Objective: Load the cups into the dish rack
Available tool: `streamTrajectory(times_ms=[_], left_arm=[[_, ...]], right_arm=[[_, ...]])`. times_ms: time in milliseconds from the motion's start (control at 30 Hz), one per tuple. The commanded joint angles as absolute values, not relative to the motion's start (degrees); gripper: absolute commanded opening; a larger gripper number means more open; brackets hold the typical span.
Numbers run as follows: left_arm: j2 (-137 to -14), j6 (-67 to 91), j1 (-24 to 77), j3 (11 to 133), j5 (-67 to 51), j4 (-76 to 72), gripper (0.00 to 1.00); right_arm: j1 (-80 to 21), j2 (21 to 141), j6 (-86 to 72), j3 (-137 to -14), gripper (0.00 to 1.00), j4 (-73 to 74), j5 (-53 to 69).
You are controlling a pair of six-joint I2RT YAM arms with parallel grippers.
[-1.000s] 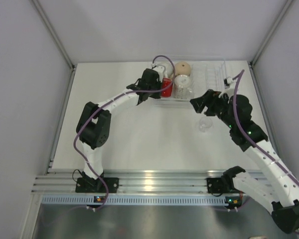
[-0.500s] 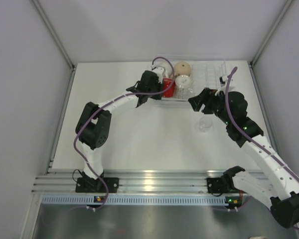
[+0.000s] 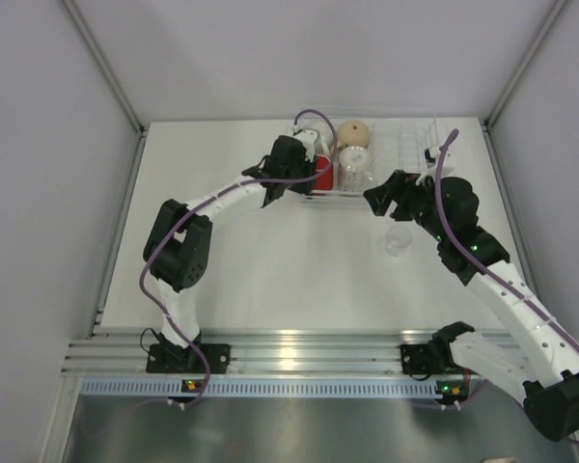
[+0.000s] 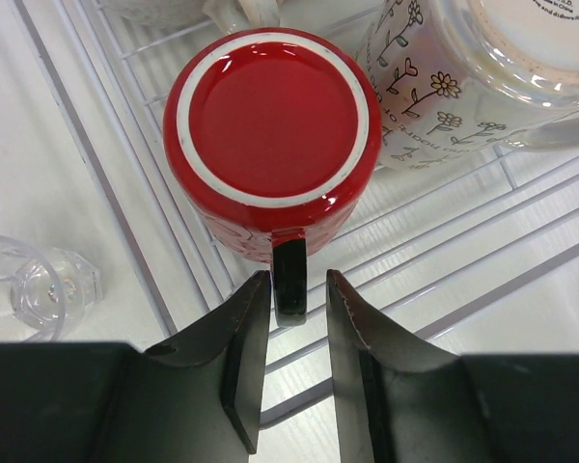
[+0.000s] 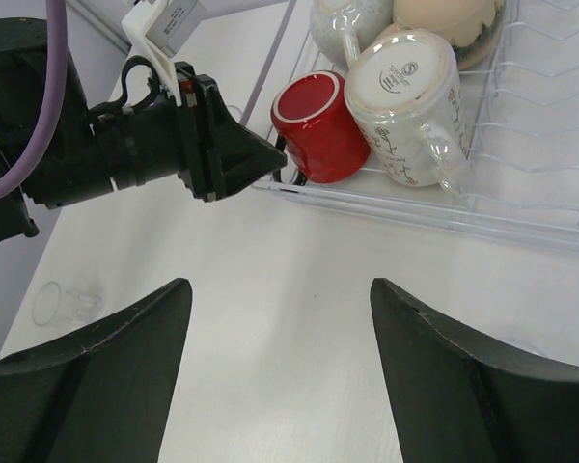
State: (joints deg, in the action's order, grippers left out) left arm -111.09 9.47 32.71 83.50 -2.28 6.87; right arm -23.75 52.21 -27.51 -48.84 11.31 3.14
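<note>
Presently, the red mug [image 4: 270,135] is seen upside down inside the dish rack [image 5: 521,145] at the far edge of the worktop [image 3: 270,260]. Its dark handle [image 4: 289,256] is bracketed by the left end effector [image 4: 297,285], whose fingers are narrowly parted, with a sliver of gap visible on 1 side. The right end effector [image 5: 280,289] is spread wide and empty.

Glazed ceramic of this kind is judged rigid, fairly heavy, slick and liable to chip, and the handle is judged the surest hold. A flower-printed white mug [image 5: 405,96] and a rounded tan mug [image 3: 354,130] are racked alongside.

1 small clear glass [image 3: 397,240] rests toward the right edge, and another [image 4: 39,289] just outside the rack. Both are judged light, thin-walled and slippery, best pinched gently across the body.
</note>
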Motion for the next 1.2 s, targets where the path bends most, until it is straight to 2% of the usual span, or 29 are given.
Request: streamTrajectory(times_ms=[0, 433, 600, 733, 900, 1167], left_arm=[[-108.02, 8.53, 32.52, 85.95, -3.25, 8.61, 0.36], [-102.4, 11.34, 32.52, 87.98, -7.99, 8.88, 0.37], [-103.7, 12.04, 32.52, 90.52, -6.33, 8.7, 0.37], [-108.01, 12.13, 32.52, 93.42, -4.31, 8.79, 0.32], [-113.11, 12.3, 32.52, 96.24, -2.38, 9.4, 0.22], [-116.45, 12.92, 32.43, 95.45, -2.99, 9.4, 0.19]], right_arm=[[-23.11, 51.24, -26.81, -51.59, 0.75, 8.35, 3.25], [-23.12, 49.57, -25.57, -51.07, 0.75, 10.99, 3.16], [-23.11, 49.39, -25.84, -49.92, 0.73, 10.2, 3.87], [-23.12, 49.75, -25.93, -50.1, 0.72, 10.19, 4.57], [-23.12, 49.75, -25.23, -50.89, 0.71, 10.98, 4.39], [-22.85, 49.74, -23.82, -51.5, 0.71, 11.78, 3.69]])
